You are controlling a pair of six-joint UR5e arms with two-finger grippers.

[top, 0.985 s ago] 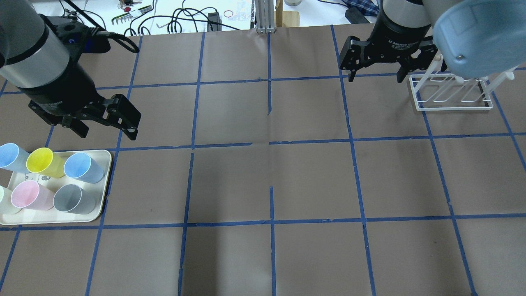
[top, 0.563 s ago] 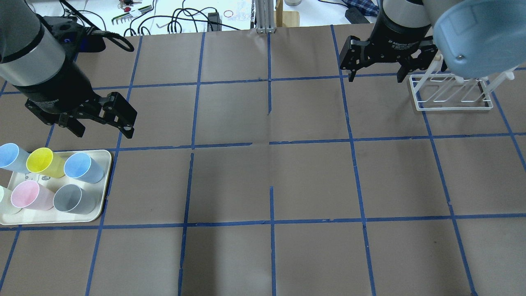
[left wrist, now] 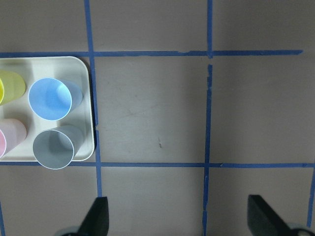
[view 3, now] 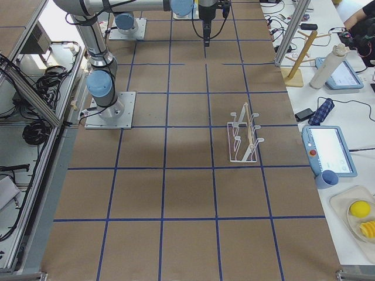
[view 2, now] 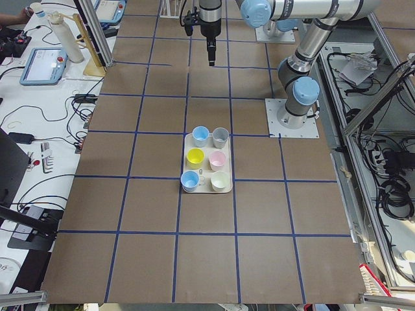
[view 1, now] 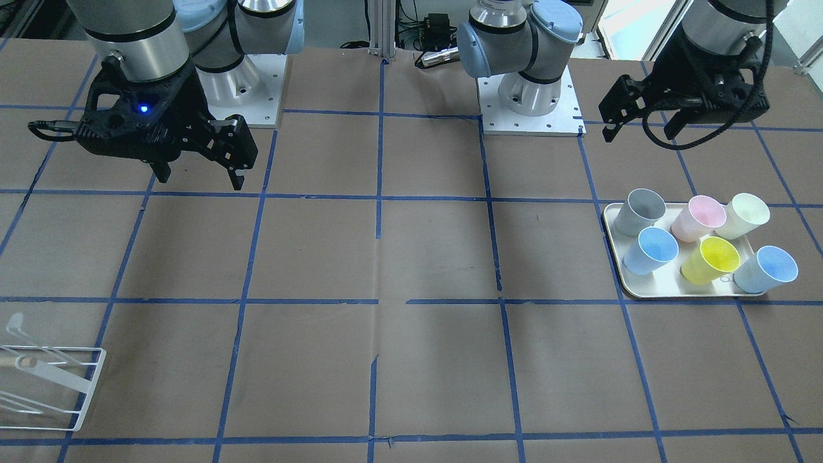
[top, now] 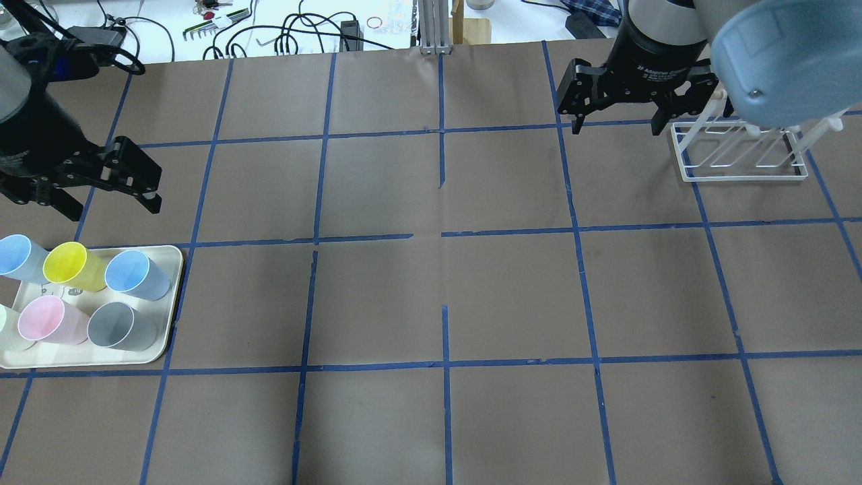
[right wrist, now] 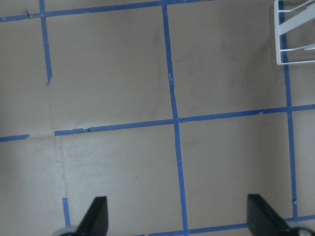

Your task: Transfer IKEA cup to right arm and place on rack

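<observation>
The IKEA cup [view 1: 746,215] stands upright in a corner of the tray [view 1: 669,290], long axis vertical and mouth up, just beside the pink cup [view 1: 699,215]. The overhead view's edge cuts most of it off. My left gripper [view 1: 638,132] and right gripper [view 1: 201,180] both hang spread wide and empty. My right arm partly hides the rack [top: 741,168].

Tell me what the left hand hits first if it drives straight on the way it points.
Likely bare brown tabletop; the left hand, open, aims beside the cream rectangular tray.
</observation>
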